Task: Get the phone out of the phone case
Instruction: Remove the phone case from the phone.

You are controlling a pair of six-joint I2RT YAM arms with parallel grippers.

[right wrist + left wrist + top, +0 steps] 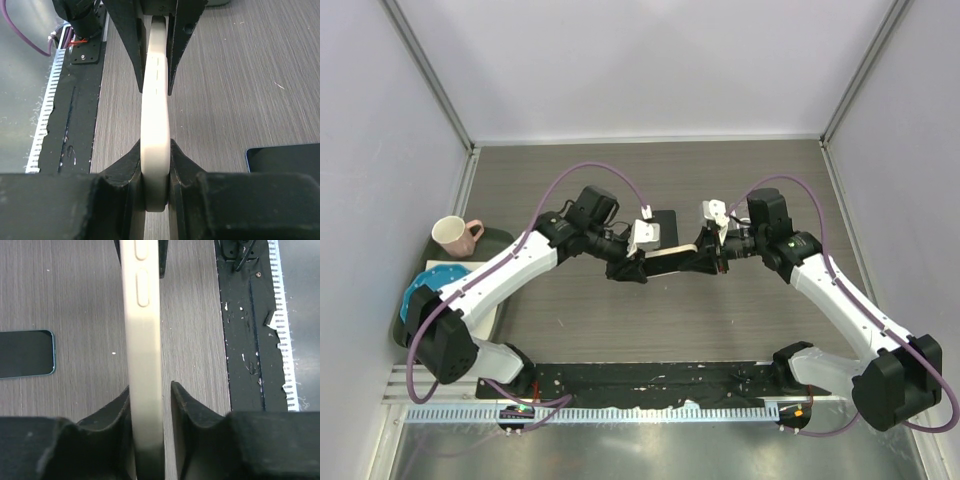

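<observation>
My right tool [155, 150] pinches one end of the cream case [155, 100], held edge-on above the surface [750, 330]; my left tool [150, 395] is pressed on the other end, though one finger [187, 405] looks barely touching. The phone is still in the case; another phone [25, 354] lies flat on the surface, nearby. The case looks bowed, so I fear it could spring from that weak side and drop onto the other phone

I find no text, brand, label or number I can read in any of my three views, only a few small dark dashes along the edge of the case [156, 75], too fine to read as signs
</observation>
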